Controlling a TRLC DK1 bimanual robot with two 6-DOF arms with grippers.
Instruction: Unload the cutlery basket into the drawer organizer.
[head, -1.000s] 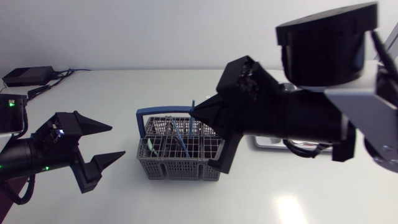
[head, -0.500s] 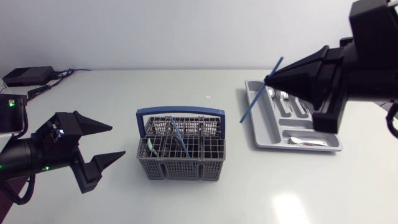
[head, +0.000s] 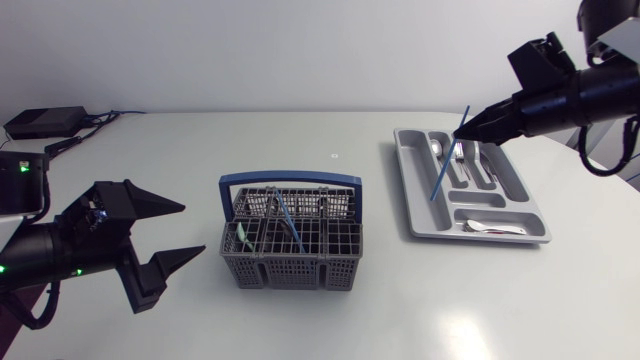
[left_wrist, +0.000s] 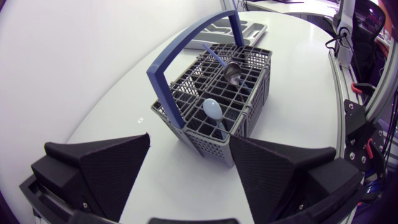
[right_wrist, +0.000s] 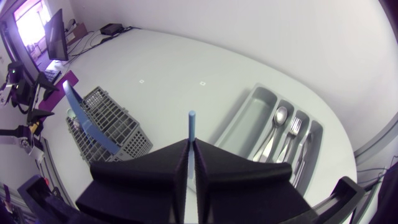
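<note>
The blue utensil is held slanted above the drawer organizer. It is clamped near its upper end between the closed fingers of the right gripper, and its lower end hangs over the long slots near the spoon and fork already laid there. For a clean placement, the utensil should be tilted flatter, aligned with a long slot, lowered into it and released only when low (a drop from height may bounce it across a divider). The left gripper is spread open, holding nothing, just beside the cutlery basket, in which further pieces stand. The utensil's type cannot be made out, since no working end is distinguishable. Which slot lies beneath it cannot be settled, and the basket's mesh conceals the lower parts of its contents.
</note>
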